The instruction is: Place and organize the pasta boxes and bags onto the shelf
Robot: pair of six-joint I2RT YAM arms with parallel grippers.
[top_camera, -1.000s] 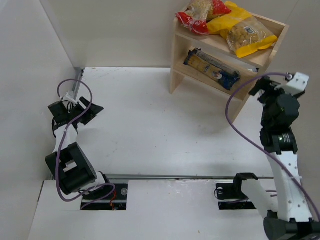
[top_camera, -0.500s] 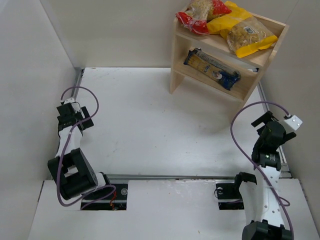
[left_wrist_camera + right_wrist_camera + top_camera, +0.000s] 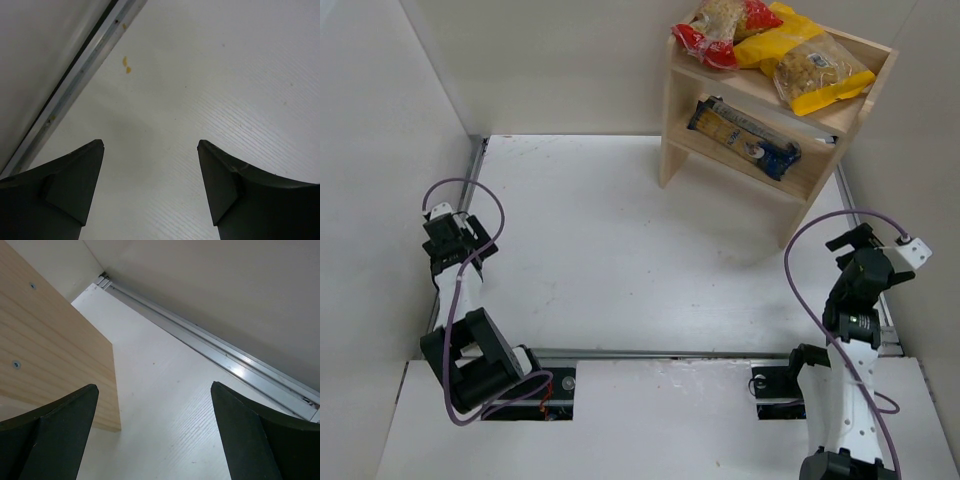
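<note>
The wooden shelf [image 3: 670, 105] stands at the far right of the table. On its top tier lie the red-edged bag [image 3: 718, 28] and the yellow bag [image 3: 817, 72]. On its lower tier lie the blue spaghetti pack [image 3: 748, 142] and the dark pack [image 3: 760, 122] just behind it. My left gripper [image 3: 460, 240] is open and empty at the table's left edge; the left wrist view shows it [image 3: 150, 145] over bare table. My right gripper [image 3: 852, 240] is open and empty, on the near side of the shelf; the right wrist view shows it [image 3: 154, 386] beside the shelf's side panel [image 3: 50, 335].
A metal rail [image 3: 75, 82] runs along the left wall next to my left gripper. Another rail [image 3: 210, 347] runs along the right wall. Two small orange crumbs [image 3: 126, 65] lie on the table near the left rail.
My right arm has come down and back from beside the shelf to the near right. My left arm has drawn back toward the left wall. The packs on the shelf have not moved.
</note>
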